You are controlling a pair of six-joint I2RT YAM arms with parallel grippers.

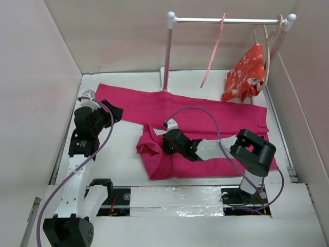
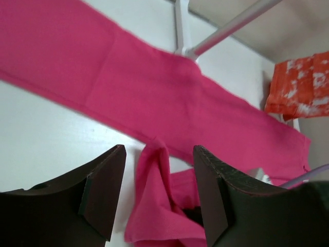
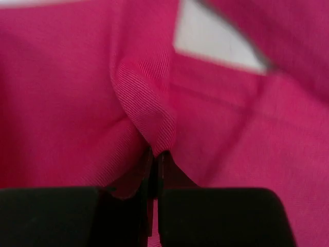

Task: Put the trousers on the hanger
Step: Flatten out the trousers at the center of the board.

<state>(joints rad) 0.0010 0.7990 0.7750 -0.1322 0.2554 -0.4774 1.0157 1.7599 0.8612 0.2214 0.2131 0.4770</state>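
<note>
Within the clenched right claw (image 3: 154, 155), a trousers (image 3: 67, 103) fold, hidden overhead; left claw (image 2: 158, 154) agape.

Matt ribbed cloth trousers (image 3: 77, 113); smooth metal rail (image 1: 226, 20); glossy white table (image 1: 123, 159)

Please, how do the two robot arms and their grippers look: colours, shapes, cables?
The left arm and the right arm have white links, the left one dotted with small holes, joined by bulky black joint housings. A thin purple cable runs loosely along each. The left gripper has two dark wedge-shaped fingers; the right gripper is black too.
</note>
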